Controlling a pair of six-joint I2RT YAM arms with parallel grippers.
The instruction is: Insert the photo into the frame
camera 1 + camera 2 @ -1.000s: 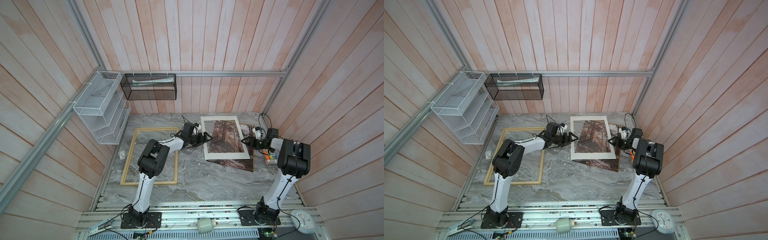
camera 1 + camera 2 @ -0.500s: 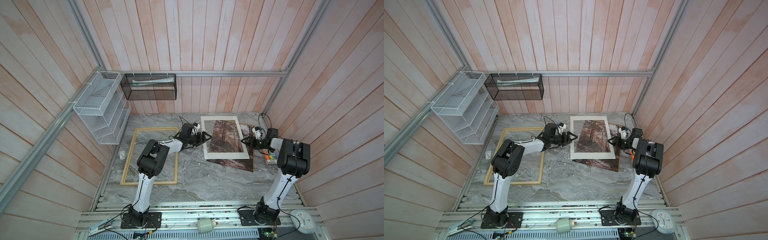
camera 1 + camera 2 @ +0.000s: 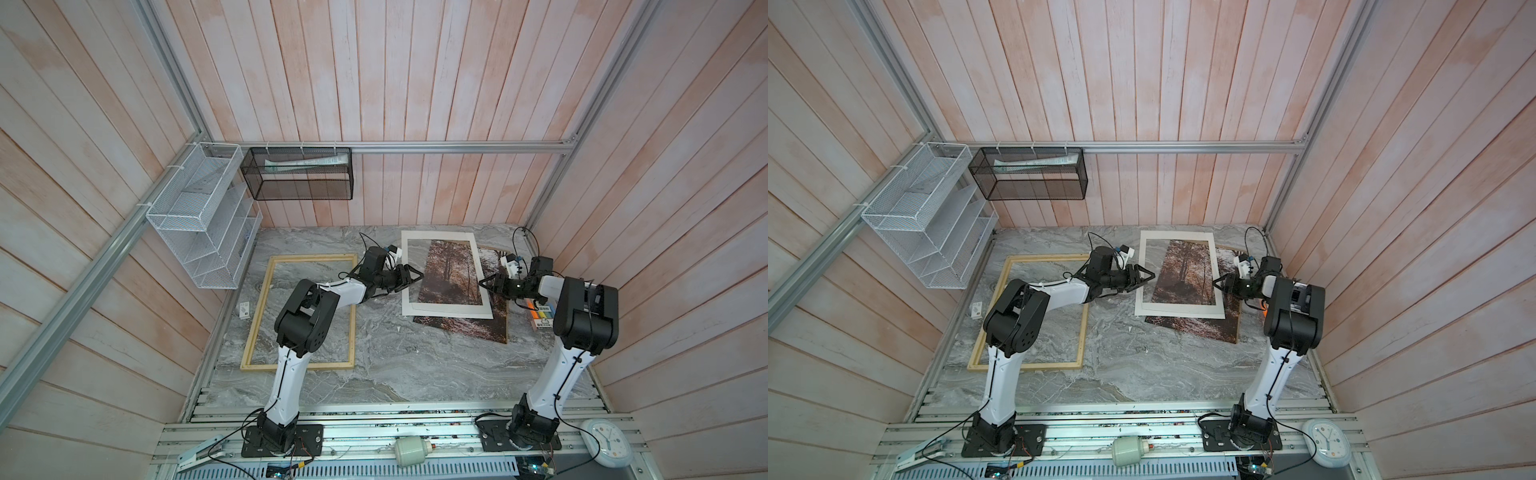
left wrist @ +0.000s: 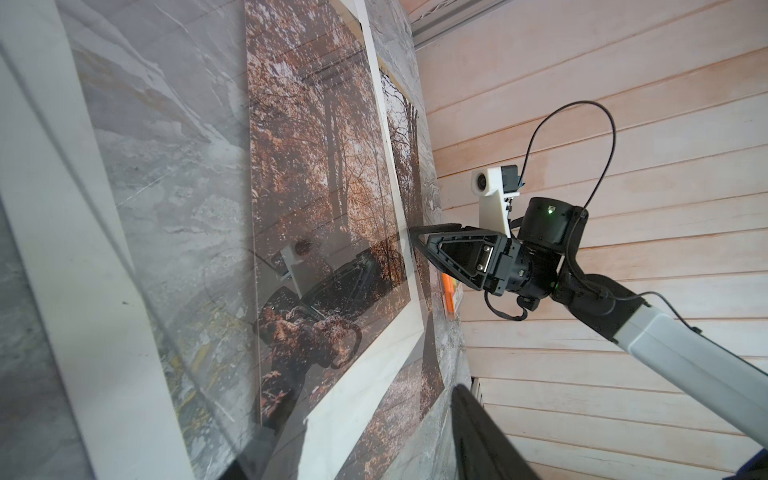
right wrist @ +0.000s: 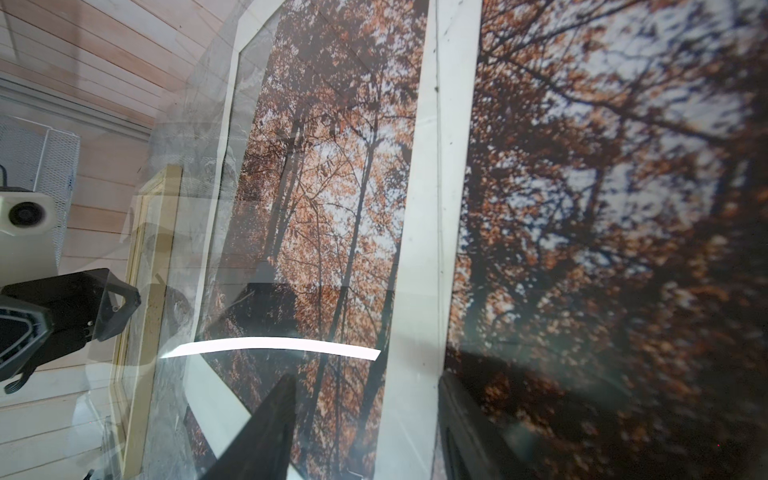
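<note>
**Inspector:** Location of the photo (image 3: 465, 329)?

**Assistant:** It lies flat on the table (image 3: 395, 365) under a white mat (image 3: 449, 309), between the two sets of jaws. One corner sticks out past the mat on the right gripper's (image 3: 484, 283) side. The frame (image 3: 299, 365) lies empty, partly under the left arm.

**Inspector:** Jaws?

**Assistant:** Right: fingers (image 5: 266, 432) spread, astride the mat's border; contact not determinable. Left: at the mat's opposite edge; spread, not pinching.

**Inspector:** Handling?

**Assistant:** Judged thin, light, limp and glossy, so it creases easily. The mat should come off first. Then take hold at the exposed margins, one edge per gripper, to limit sagging.
</note>
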